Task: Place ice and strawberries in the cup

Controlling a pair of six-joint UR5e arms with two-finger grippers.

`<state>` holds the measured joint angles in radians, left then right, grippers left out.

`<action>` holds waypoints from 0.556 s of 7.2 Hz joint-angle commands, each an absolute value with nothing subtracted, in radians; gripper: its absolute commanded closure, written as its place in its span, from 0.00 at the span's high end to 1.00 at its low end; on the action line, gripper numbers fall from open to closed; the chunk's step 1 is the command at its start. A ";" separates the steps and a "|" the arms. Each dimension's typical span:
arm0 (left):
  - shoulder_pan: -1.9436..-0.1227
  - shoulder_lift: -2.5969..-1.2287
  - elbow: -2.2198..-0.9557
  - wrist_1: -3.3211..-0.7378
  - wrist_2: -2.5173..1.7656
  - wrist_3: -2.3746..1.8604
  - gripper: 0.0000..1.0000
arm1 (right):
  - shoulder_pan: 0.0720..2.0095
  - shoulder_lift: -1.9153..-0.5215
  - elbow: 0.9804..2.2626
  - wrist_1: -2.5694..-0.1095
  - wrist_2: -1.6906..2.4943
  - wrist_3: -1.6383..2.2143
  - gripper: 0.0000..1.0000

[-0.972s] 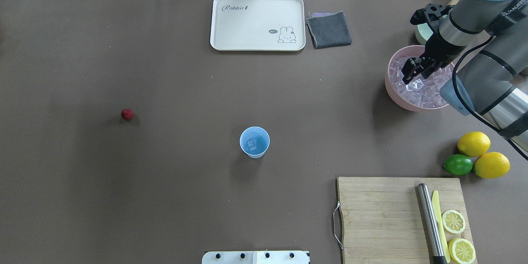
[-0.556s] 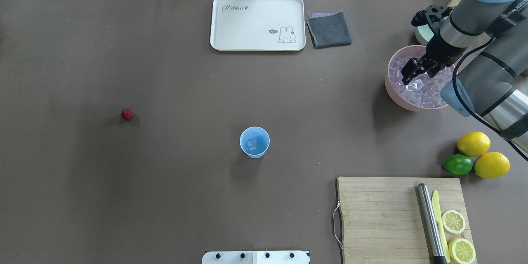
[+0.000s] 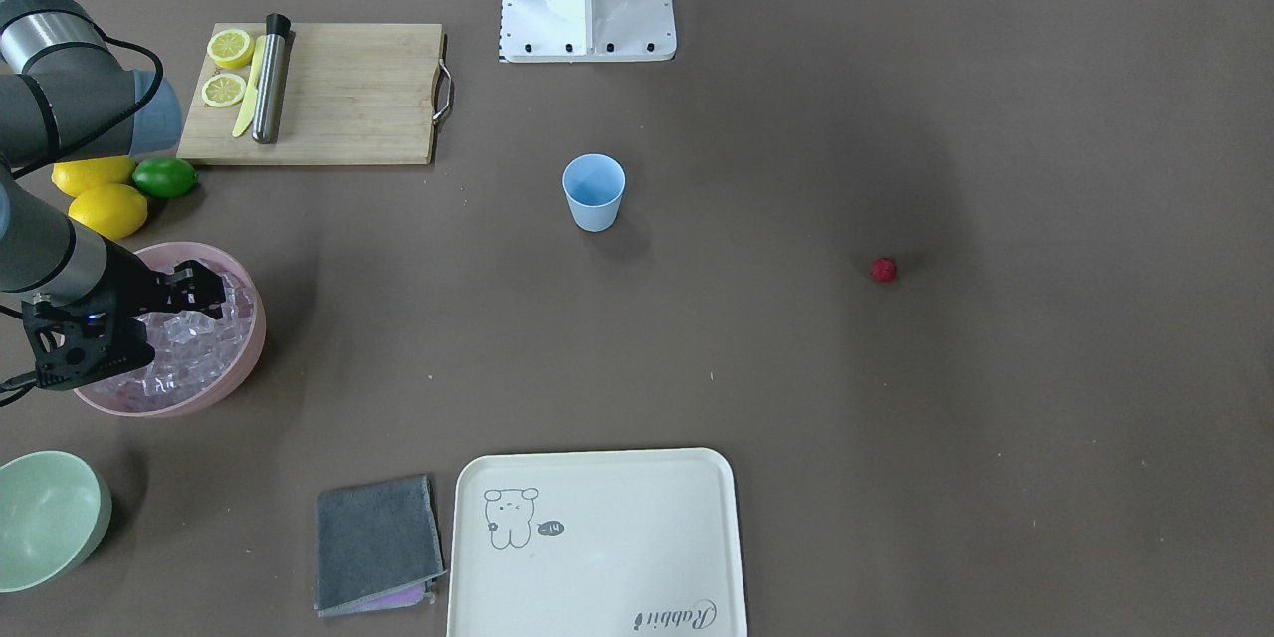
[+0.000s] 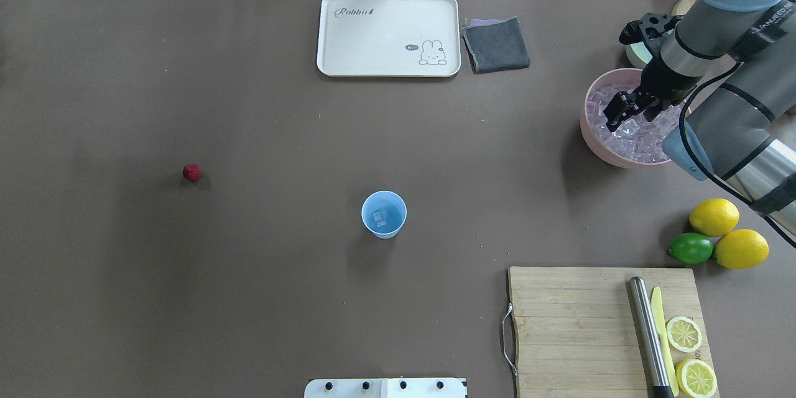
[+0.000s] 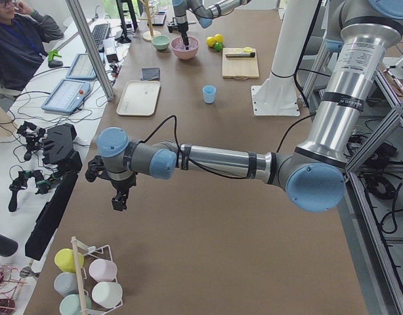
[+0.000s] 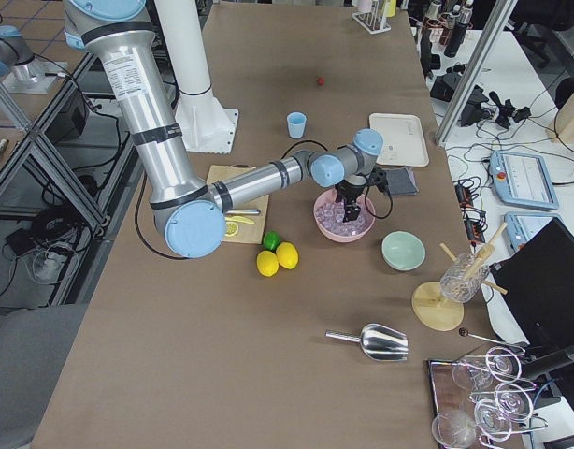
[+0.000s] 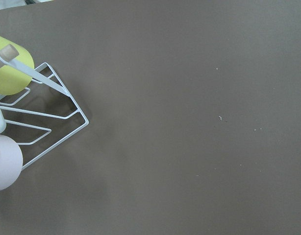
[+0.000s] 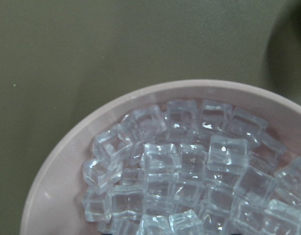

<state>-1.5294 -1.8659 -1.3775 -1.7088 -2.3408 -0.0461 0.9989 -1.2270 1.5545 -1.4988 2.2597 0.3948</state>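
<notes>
The right gripper [image 4: 617, 119] hangs tips-down in the pink bowl [image 4: 588, 127], its fingertips just above the ice [image 8: 189, 166] heaped there. The fingers are spread, not pinching a piece. A green bowl [image 3: 50, 513] stands just behind its wrist, beside the pink one. Two lemons [image 4: 714, 216] and a lime [image 4: 690, 248] lie near it, on the robot's side. The cup [image 4: 384, 214] stands upright well apart from it, toward the table's middle, with one cube [image 4: 378, 218] at its bottom. The strawberry [image 4: 191, 172] lies farther off the same way, beyond the cup, alone on the table. The left gripper [image 5: 119, 201] points down over the table's far left end, near a rack [image 7: 42, 117] of mugs. I cannot tell its finger state.
</notes>
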 commanded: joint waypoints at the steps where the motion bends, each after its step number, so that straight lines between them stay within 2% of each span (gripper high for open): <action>1: -1.529 -1.865 -1.378 -1.709 -2.341 -0.046 0.98 | 0.989 -1.230 1.555 -1.497 2.260 0.403 0.80; 4: -1.529 -1.865 -1.378 -1.709 -2.341 -0.046 0.98 | 0.985 -1.233 1.548 -1.499 2.258 0.403 0.81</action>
<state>-1.5294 -1.8657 -1.3775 -1.7089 -2.3409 -0.0460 0.9879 -1.2326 1.5520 -1.4982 2.2582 0.4020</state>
